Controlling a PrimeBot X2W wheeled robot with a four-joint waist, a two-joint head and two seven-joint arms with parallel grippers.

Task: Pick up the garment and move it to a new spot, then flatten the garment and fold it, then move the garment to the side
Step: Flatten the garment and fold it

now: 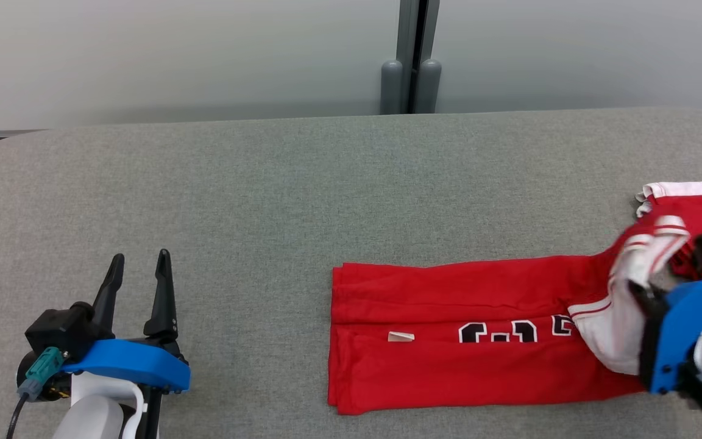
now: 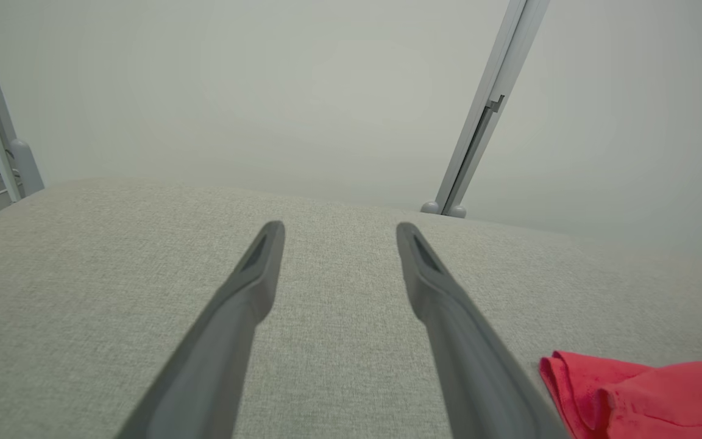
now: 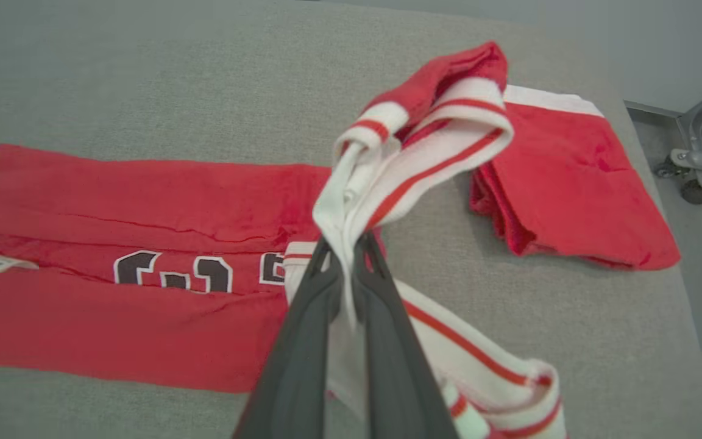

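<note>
From the head view, over the grey surface (image 1: 205, 201): red garment (image 1: 448, 292) laid long at centre-right, left pincer (image 1: 141, 255) parted, well apart at lower left. From the left wrist view: fingers (image 2: 247, 292) spread, garment's red edge at lower right. From the right wrist view: right pincer (image 3: 346, 244) clamped on the garment's white striped end.

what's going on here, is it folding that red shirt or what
Yes, the robot looks partway through folding a red garment on the grey table. Most of it lies flat as a long narrow strip, folded lengthwise. The right gripper is shut on the white striped trim at the strip's right end, holding it bunched up. The left gripper is open over bare table to the left, holding nothing.
</note>
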